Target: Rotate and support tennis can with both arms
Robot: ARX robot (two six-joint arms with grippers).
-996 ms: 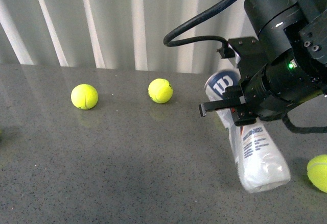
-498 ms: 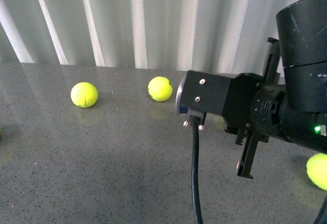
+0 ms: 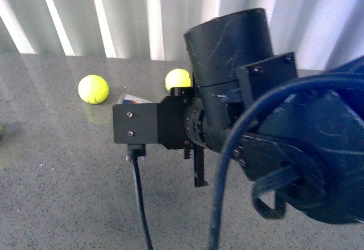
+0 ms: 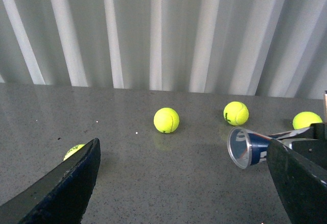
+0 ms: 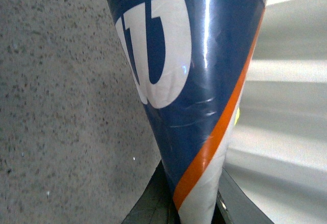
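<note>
The tennis can (image 4: pixel 249 146) hangs roughly level above the table in the left wrist view, its open metal-rimmed mouth turned toward my left gripper. My right gripper (image 5: pixel 196 208) is shut on it; the can's navy label with the white W and orange stripe (image 5: pixel 173 71) fills that view. From the front, the right arm (image 3: pixel 239 107) hides nearly all of the can, leaving only a sliver (image 3: pixel 132 98) behind the wrist box. My left gripper (image 4: pixel 181 183) is open and empty, low over the table. The can's mouth lies just inside one of its fingers (image 4: pixel 301 183).
Several yellow-green tennis balls lie loose on the grey speckled table (image 4: pixel 153 173): one mid-table (image 4: pixel 166 120), one behind the can (image 4: pixel 236 113), one by the right gripper (image 4: pixel 307 120), one by the left finger (image 4: pixel 74 151). A ribbed white wall (image 4: pixel 153 30) backs the table.
The right arm has swung left across the front view with the can and rolled its wrist. The can went from steeply tilted at the right to nearly level, pointing left.
</note>
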